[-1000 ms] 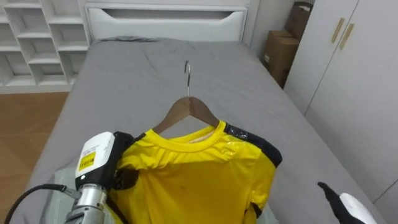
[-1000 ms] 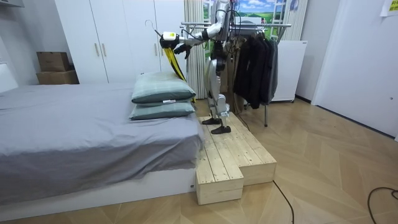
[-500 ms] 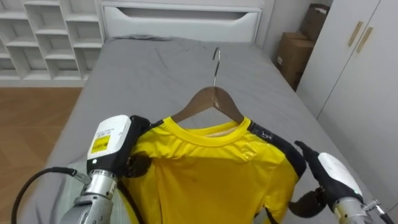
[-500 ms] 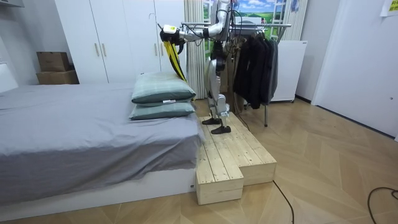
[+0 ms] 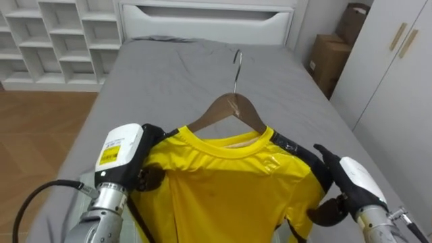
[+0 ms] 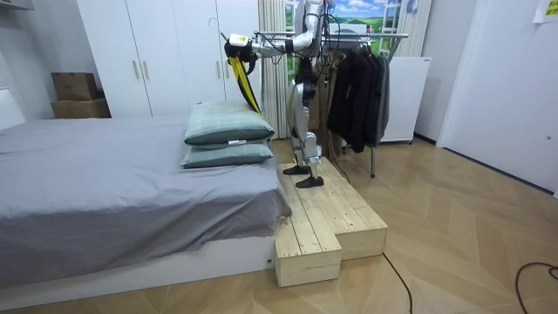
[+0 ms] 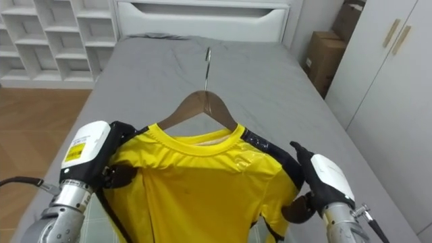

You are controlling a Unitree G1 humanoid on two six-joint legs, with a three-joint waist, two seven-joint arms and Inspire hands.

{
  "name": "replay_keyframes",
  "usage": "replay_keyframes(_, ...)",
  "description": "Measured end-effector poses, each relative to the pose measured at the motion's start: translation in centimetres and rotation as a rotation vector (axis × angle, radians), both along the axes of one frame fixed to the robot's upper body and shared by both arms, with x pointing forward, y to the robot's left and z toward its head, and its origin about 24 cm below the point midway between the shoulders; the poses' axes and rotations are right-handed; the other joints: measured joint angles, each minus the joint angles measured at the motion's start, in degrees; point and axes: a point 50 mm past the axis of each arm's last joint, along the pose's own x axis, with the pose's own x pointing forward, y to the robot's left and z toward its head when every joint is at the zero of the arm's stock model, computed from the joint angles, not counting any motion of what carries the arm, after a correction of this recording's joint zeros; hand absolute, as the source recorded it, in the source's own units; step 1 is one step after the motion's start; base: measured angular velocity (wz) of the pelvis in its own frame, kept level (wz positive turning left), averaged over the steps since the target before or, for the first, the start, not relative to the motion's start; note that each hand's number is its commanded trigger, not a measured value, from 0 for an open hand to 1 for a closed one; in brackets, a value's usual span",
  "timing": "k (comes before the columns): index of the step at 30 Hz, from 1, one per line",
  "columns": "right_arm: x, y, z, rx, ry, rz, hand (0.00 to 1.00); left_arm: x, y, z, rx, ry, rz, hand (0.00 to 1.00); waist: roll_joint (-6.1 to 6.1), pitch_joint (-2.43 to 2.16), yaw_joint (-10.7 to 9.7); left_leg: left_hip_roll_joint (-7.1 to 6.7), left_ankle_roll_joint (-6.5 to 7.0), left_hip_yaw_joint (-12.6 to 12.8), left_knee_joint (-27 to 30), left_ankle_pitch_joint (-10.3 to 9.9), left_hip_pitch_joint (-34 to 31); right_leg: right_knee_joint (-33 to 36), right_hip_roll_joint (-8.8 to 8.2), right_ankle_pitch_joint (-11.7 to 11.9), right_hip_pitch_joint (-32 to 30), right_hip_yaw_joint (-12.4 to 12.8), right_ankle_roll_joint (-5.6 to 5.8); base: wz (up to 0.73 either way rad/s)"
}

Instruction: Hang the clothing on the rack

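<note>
Above the grey bed (image 5: 202, 74), the yellow shirt (image 5: 229, 189) sits on its wooden hanger (image 5: 229, 109) mid-frame. My left hand (image 5: 131, 162) curls round its shoulder. My right hand (image 5: 354, 182), lower right, touches the sleeve, but does not grip it. Uneven lifting could slide the shirt off.

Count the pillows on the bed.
2. Both are stacked at the end of the bed nearest the robot: the upper pillow rests on the lower pillow. The room view cuts off the bed's other end, so more might be hidden there.
</note>
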Motion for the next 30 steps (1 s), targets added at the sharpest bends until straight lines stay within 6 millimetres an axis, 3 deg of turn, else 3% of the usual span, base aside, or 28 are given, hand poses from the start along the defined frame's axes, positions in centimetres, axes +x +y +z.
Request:
replay_keyframes(16, 1.8, 1.3, 1.6, -0.008, -0.058, 0.053, 0.00, -0.1, -1.0, 0.3, 0.002, -0.016, -0.041, 1.00, -0.14, -0.02, 0.01, 0.03, -0.01, -1.29, -0.22, 0.01, -0.20, -0.21, -0.19, -0.11, -0.06, -1.98, 0.11, 0.04)
replay_keyframes(30, 2.7, 1.9, 2.4, -0.050, -0.081, 0.078, 0.00, -0.1, -1.1, 0.4, 0.003, -0.017, -0.036, 1.00, -0.21, 0.01, 1.03, 0.08, -0.01, -1.24, -0.20, 0.03, 0.21, -0.09, -0.18, -0.10, 0.23, -1.44, 0.10, -0.01)
